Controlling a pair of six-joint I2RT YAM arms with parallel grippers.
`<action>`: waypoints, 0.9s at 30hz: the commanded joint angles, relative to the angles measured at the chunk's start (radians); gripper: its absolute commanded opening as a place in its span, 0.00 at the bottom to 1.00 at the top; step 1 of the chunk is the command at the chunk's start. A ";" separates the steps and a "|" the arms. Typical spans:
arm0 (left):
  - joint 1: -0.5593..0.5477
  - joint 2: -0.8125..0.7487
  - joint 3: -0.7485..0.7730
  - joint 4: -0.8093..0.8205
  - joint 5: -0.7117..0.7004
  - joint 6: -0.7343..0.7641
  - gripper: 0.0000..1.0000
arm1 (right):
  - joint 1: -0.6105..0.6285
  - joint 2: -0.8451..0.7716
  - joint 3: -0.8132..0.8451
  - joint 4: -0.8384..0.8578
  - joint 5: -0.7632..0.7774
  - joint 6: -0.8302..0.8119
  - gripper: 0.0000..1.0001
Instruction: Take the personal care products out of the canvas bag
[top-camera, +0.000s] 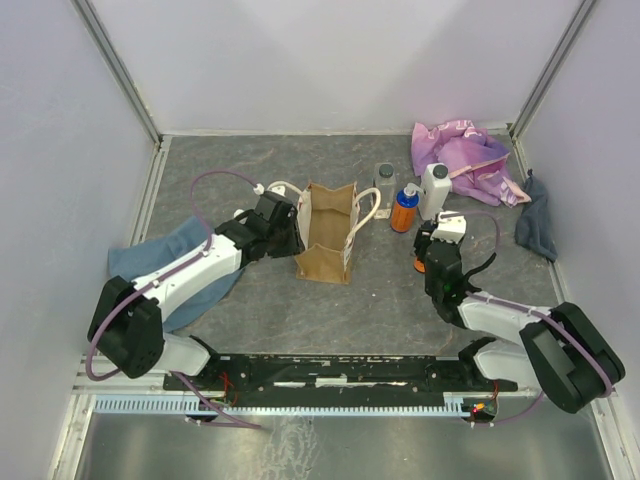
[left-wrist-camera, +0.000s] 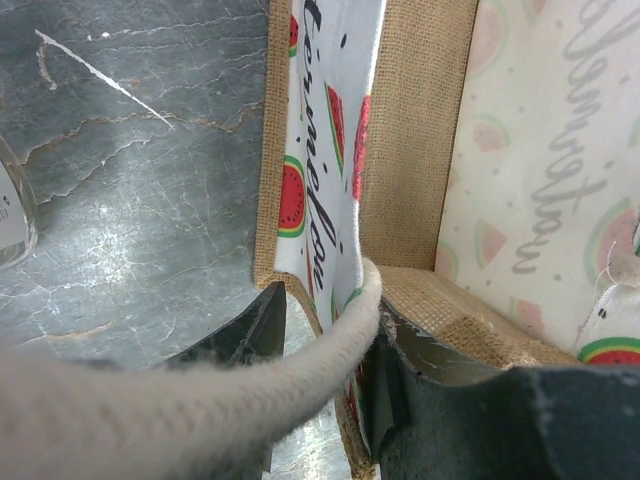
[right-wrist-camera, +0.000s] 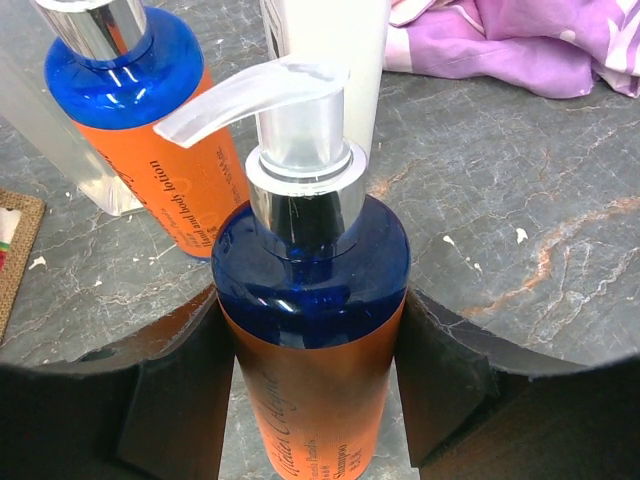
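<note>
The canvas bag (top-camera: 328, 235) stands open at mid-table; its watermelon-print lining (left-wrist-camera: 520, 180) shows in the left wrist view. My left gripper (top-camera: 290, 235) is shut on the bag's left wall and cream handle (left-wrist-camera: 330, 340), with one jaw outside and one inside. My right gripper (top-camera: 426, 240) is shut on an orange pump bottle with a blue shoulder (right-wrist-camera: 310, 330), held upright just right of the bag. Another orange bottle (top-camera: 404, 211) (right-wrist-camera: 140, 130), a white bottle (top-camera: 434, 190) and a clear grey-capped bottle (top-camera: 385, 180) stand on the table behind it. The bag looks empty.
A purple-pink cloth (top-camera: 465, 155) lies at the back right, also in the right wrist view (right-wrist-camera: 520, 45). A dark blue-grey cloth (top-camera: 537, 228) lies by the right wall. A blue cloth (top-camera: 160, 262) lies under my left arm. White walls close in the table.
</note>
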 joint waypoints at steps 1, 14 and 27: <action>-0.001 -0.019 -0.025 -0.033 0.012 0.048 0.42 | 0.008 0.034 0.008 0.108 -0.009 0.008 0.59; -0.002 -0.030 -0.018 -0.041 0.007 0.049 0.42 | 0.018 0.218 0.004 0.412 -0.072 -0.112 0.54; -0.001 -0.037 -0.006 -0.072 -0.010 0.063 0.42 | 0.018 0.463 0.029 0.725 -0.052 -0.183 0.61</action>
